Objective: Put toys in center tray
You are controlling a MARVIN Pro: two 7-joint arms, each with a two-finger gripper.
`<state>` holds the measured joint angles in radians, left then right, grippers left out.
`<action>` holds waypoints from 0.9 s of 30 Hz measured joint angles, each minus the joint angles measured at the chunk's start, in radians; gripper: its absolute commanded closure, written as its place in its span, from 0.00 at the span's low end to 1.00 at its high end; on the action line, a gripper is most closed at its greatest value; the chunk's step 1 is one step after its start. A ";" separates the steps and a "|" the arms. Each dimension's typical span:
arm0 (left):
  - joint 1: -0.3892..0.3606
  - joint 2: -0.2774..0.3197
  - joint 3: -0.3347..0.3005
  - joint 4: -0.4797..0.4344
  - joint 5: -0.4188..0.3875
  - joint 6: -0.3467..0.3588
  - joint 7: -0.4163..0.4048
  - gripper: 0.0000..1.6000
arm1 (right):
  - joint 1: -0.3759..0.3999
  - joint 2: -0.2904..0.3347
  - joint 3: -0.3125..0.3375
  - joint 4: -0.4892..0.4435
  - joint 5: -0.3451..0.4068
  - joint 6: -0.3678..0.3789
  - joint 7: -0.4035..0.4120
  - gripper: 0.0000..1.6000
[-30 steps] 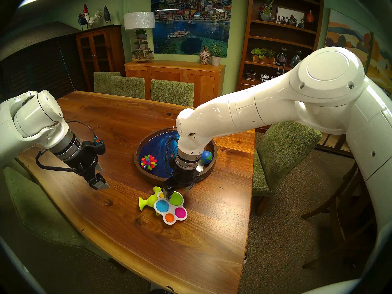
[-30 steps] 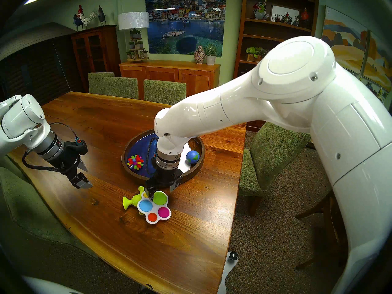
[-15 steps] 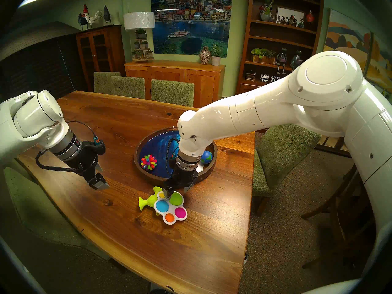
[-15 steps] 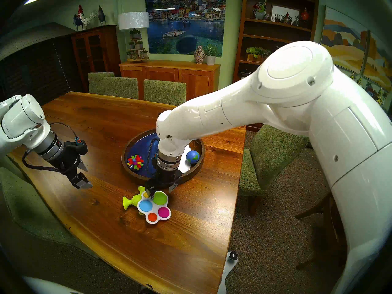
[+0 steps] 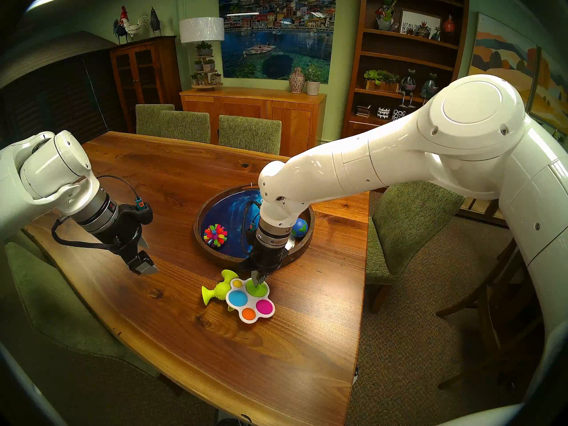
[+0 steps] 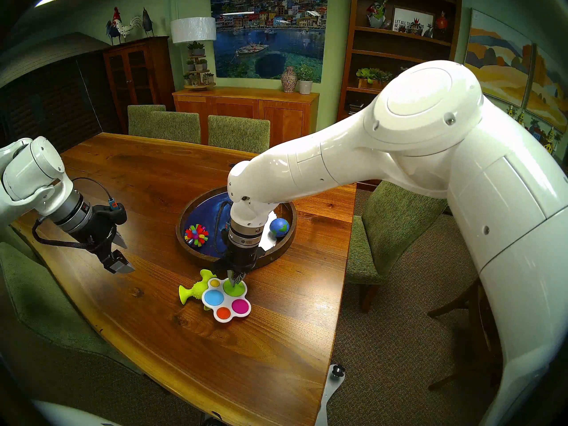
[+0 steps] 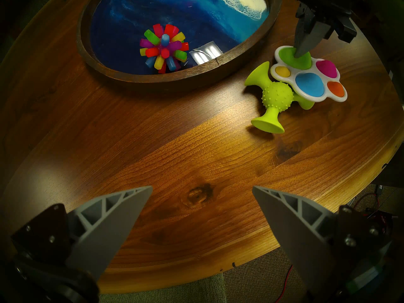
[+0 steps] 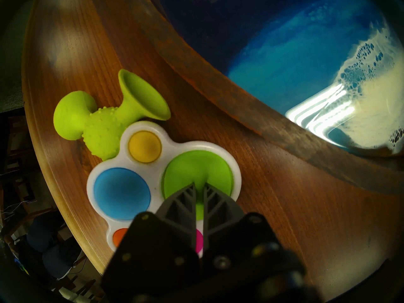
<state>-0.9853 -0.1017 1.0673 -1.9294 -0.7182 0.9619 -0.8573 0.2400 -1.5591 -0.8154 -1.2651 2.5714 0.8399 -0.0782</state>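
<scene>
From the head, our right hand (image 5: 259,278) pinches the white board's (image 5: 250,304) green dimple just outside the tray (image 5: 215,252); left wrist: left hand (image 7: 202,191) gapes idle; right wrist: soft dimple (image 8: 197,175) may slip free.

Wooden table (image 5: 172,308) carries the round tray (image 5: 215,256), suction-cup piece (image 5: 219,290) — and dimple board (image 5: 250,302).
</scene>
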 measured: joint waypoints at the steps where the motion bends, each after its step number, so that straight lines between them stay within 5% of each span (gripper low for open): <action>1: 0.000 0.000 0.000 0.000 0.000 0.000 0.000 0.00 | 0.004 0.002 0.000 -0.009 0.002 0.000 -0.003 1.00; 15: 0.000 0.000 0.001 0.000 0.000 0.000 0.000 0.00 | 0.102 0.096 0.083 -0.107 -0.013 0.041 -0.071 1.00; 27: 0.000 0.000 0.002 0.000 0.000 0.000 0.000 0.00 | 0.140 0.093 0.086 0.026 -0.020 0.106 -0.101 1.00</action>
<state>-0.9850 -0.1017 1.0688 -1.9292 -0.7182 0.9619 -0.8573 0.3799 -1.4657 -0.7290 -1.2389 2.5513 0.9459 -0.1795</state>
